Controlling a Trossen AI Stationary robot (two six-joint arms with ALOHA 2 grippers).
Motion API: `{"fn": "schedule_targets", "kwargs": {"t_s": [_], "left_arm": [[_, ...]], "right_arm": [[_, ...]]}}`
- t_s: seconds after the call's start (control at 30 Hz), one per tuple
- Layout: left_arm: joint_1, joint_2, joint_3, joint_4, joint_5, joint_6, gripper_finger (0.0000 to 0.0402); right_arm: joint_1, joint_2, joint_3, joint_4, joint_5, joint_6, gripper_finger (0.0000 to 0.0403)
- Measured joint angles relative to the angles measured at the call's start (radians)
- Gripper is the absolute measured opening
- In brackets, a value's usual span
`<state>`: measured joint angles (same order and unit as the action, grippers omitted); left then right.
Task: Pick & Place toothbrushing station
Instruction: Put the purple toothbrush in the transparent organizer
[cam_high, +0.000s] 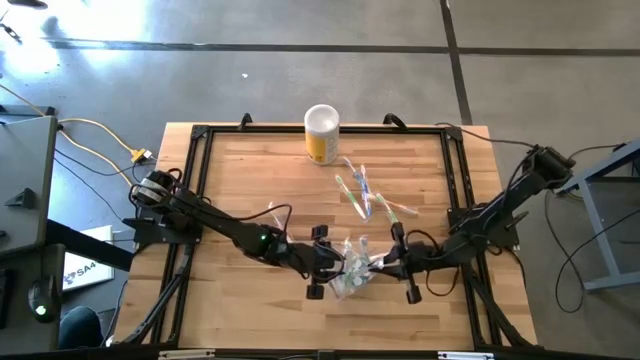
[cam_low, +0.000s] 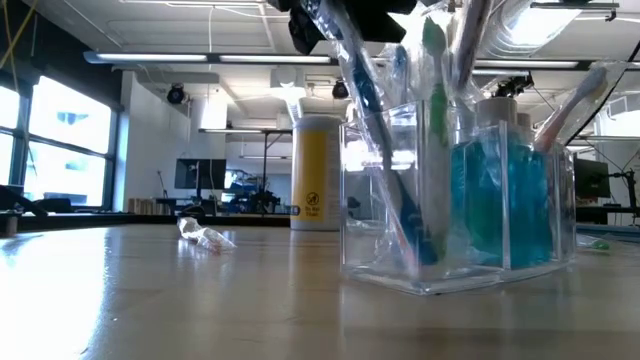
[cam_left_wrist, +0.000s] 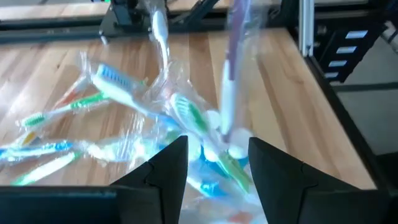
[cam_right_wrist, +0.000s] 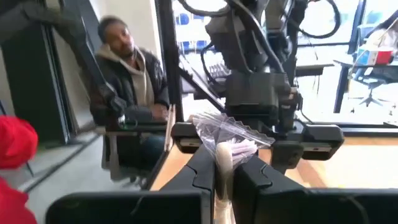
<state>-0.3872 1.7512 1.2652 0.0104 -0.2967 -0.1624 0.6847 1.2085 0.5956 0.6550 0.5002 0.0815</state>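
Note:
A clear plastic holder (cam_low: 372, 215) stands near the table's front middle (cam_high: 352, 280). It holds teal tubes (cam_low: 500, 200) and wrapped toothbrushes (cam_left_wrist: 186, 115). My left gripper (cam_left_wrist: 217, 158) is open, level just left of the holder (cam_high: 330, 266). Its fingers are still short of the white tube caps (cam_left_wrist: 233, 149). My right gripper (cam_right_wrist: 224, 155) comes in from the holder's right (cam_high: 395, 262), shut on a pale toothbrush in a clear wrapper. More wrapped toothbrushes (cam_high: 368, 195) lie flat behind the holder. My right gripper pinches the pale handle (cam_right_wrist: 222, 167) of the wrapped toothbrush between its two fingers, through the clear wrapper. The fingers lie about level, pointing toward the left gripper. The crinkled wrapper end (cam_right_wrist: 227, 132) sticks out past the fingertips. The rest of the toothbrush shows between the fingers.
A yellow-and-white canister (cam_high: 322, 133) stands at the far middle. A crumpled clear wrapper (cam_low: 205, 235) lies on the wood. Black frame rails (cam_high: 200, 180) run along the table's sides. A person (cam_right_wrist: 127, 68) sits beyond the table's left side.

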Motion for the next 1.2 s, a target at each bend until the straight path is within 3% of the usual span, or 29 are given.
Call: {"fn": "schedule_targets", "kwargs": {"t_s": [0.13,0.37,0.73,0.9,1.03,1.2], "left_arm": [[-0.001,0.000,0.000,-0.040,0.000,-0.027,0.0165],[-0.007,-0.042,0.000,-0.093,-0.001,-0.045,0.0165],[-0.008,-0.145,0.000,-0.081,-0.006,-0.043,0.0165],[-0.014,-0.189,0.000,-0.103,-0.009,-0.024,0.0165],[-0.015,-0.230,0.000,-0.193,-0.020,-0.028,0.0165],[-0.021,-0.271,0.000,-0.440,-0.061,-0.144,0.0165]], "right_arm": [[0.014,-0.023,0.100,-0.191,0.010,0.021,0.0014],[0.083,-0.025,0.288,-0.537,0.151,0.111,0.0014],[0.095,-0.017,0.309,-0.738,0.315,0.292,0.0014],[0.053,0.034,0.309,-0.770,0.330,0.344,0.0014],[0.010,0.110,0.309,-0.771,0.326,0.417,0.0014],[-0.013,0.184,0.308,-0.774,0.333,0.515,0.0014]]}}
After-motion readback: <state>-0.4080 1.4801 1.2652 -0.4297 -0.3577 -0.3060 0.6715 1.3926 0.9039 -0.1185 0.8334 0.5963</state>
